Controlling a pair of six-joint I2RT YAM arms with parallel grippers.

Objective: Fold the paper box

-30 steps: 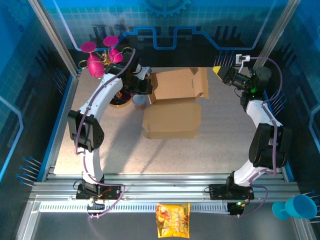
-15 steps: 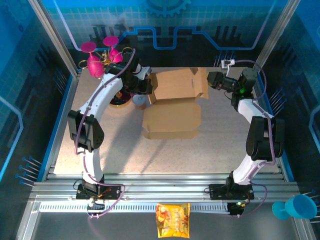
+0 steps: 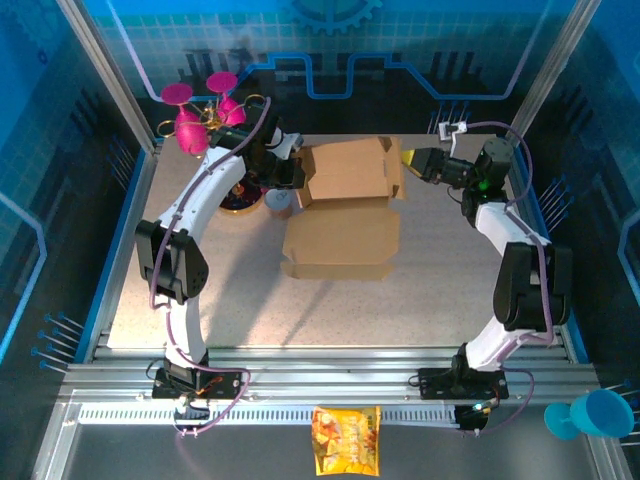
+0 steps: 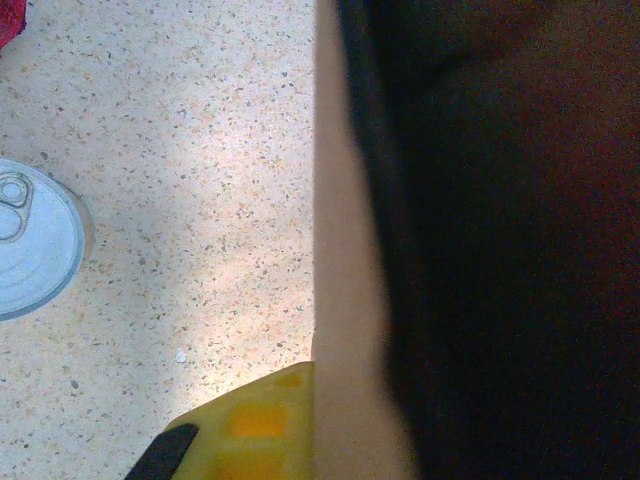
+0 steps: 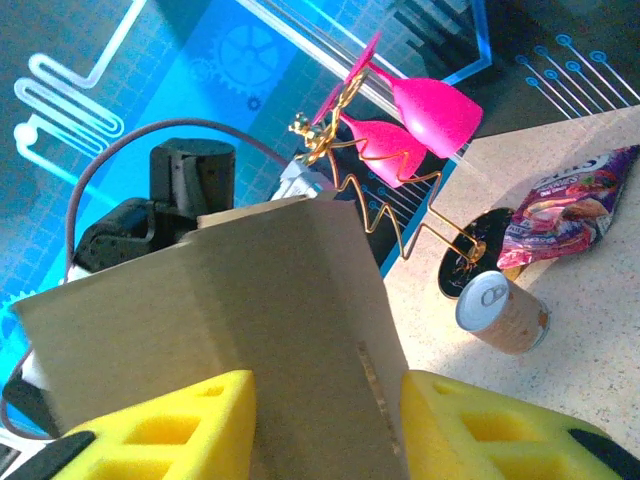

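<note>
Right end effector (image 5: 325, 410) agape at brown paper box (image 3: 342, 238) flap.

- Top external: fixed high behind the arm bases, facing forward and down. It stands far enough back to take in the whole bench (image 3: 200, 300).
- Left wrist: very near, looking down at a slant on the bench along an edge of the paper box (image 4: 345, 300).
- Right wrist: low and near, facing across the paper box toward the far-left corner.
- Shared: the can (image 4: 35, 245) appears in all three views, and the pink glasses (image 5: 420, 110) in the top and right wrist views.
</note>
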